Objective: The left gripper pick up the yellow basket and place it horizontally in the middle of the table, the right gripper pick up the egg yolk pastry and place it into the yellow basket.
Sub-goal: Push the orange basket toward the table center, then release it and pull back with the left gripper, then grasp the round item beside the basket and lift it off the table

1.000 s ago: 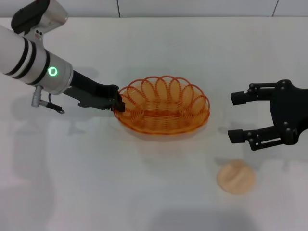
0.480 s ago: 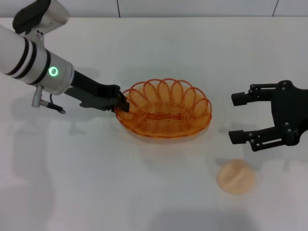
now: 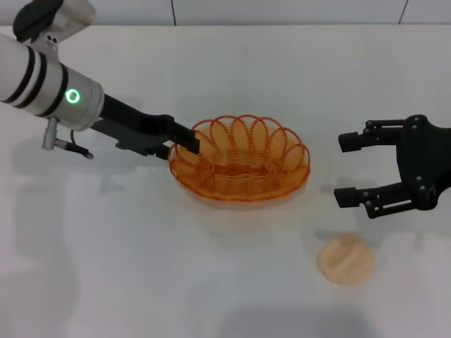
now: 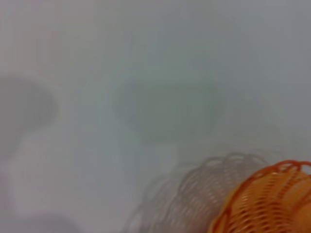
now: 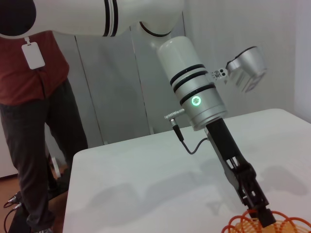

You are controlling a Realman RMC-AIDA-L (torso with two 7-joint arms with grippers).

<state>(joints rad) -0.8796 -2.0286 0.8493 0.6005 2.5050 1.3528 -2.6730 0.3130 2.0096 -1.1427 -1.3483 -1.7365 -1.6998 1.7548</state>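
Observation:
The yellow basket [image 3: 239,158] rests upright on the white table [image 3: 141,267], near its middle. My left gripper [image 3: 186,141] hangs over the basket's left rim with its fingers apart and holds nothing. The basket's edge also shows in the left wrist view [image 4: 272,199] and in the right wrist view [image 5: 272,227], just under the left gripper [image 5: 261,214]. The egg yolk pastry [image 3: 345,259] lies on the table to the front right of the basket. My right gripper [image 3: 347,170] is open and empty, to the right of the basket and behind the pastry.
A person in a red shirt [image 5: 34,73] stands beyond the table's far edge, seen in the right wrist view. The table's back edge meets a white wall [image 3: 282,10].
My left gripper has let go of the basket's left rim and moved up and to the right over it. The basket shifted slightly right, then stayed put. The right arm has not moved.

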